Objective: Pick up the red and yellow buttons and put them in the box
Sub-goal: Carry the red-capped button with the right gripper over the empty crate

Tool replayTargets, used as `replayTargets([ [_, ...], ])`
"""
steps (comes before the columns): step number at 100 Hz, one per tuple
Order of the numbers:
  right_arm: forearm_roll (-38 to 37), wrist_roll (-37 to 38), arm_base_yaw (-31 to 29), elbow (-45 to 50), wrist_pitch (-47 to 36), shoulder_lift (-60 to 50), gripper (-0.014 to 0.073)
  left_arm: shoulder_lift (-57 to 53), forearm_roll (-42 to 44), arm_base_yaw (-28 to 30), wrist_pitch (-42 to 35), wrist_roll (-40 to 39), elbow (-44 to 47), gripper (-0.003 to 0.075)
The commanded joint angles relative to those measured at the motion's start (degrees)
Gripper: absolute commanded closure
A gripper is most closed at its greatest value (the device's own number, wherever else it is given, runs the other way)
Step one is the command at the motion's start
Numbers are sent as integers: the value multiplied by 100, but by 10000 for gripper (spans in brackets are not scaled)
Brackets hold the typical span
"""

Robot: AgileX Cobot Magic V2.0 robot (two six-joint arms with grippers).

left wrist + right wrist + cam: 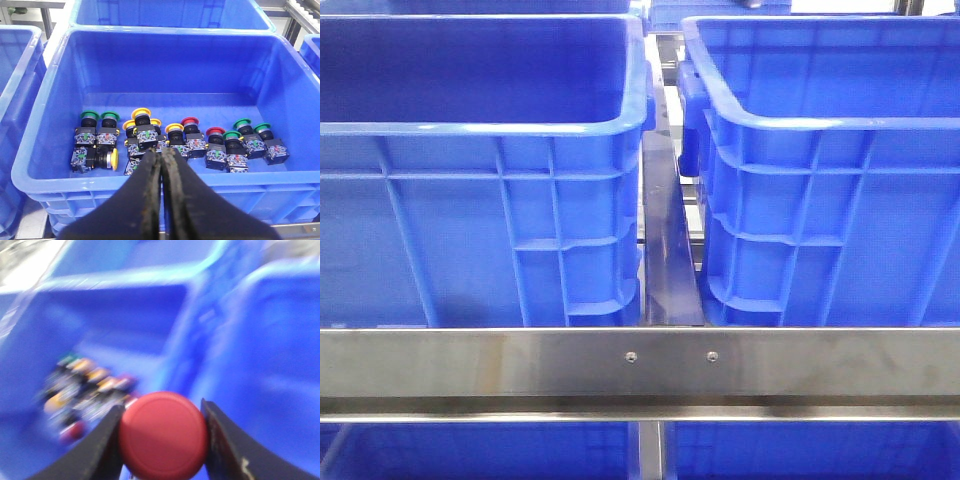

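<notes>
In the left wrist view a blue box (pixel 170 70) holds several push buttons: yellow ones (pixel 141 112) (pixel 114 159), red ones (pixel 190 121) (pixel 215 132) and green ones. My left gripper (pixel 162 152) is shut and empty, above the near wall of that box. My right gripper (pixel 162 405) is shut on a red button (pixel 164 435), held above the boxes; this view is blurred. It shows a box with buttons (pixel 85 385) on one side and a second blue box (pixel 270 340) on the other. In the front view two blue boxes (pixel 480 130) (pixel 820 122) stand side by side; no gripper shows there.
A steel bar (pixel 640 360) crosses the front view below the boxes. A dark strip (pixel 665 250) lies in the narrow gap between them. Green buttons (pixel 89 114) (pixel 242 122) sit among the others. More blue crates (pixel 170 12) (pixel 15 60) stand around the box.
</notes>
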Motion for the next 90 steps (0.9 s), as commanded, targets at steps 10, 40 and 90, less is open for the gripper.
replayTargets([
  [10,-316,-77,-227,-201,-1326,-194,409,47,-17,16,-408,-55,-140,739],
  [40,-1221,-84,-267,-201,-2749,423,409,47,-17,16,-408,-55,-140,739],
  [90,-1454,-84,-573,-201,-3773,1739,409,47,-17,16,-408,-55,-140,739],
])
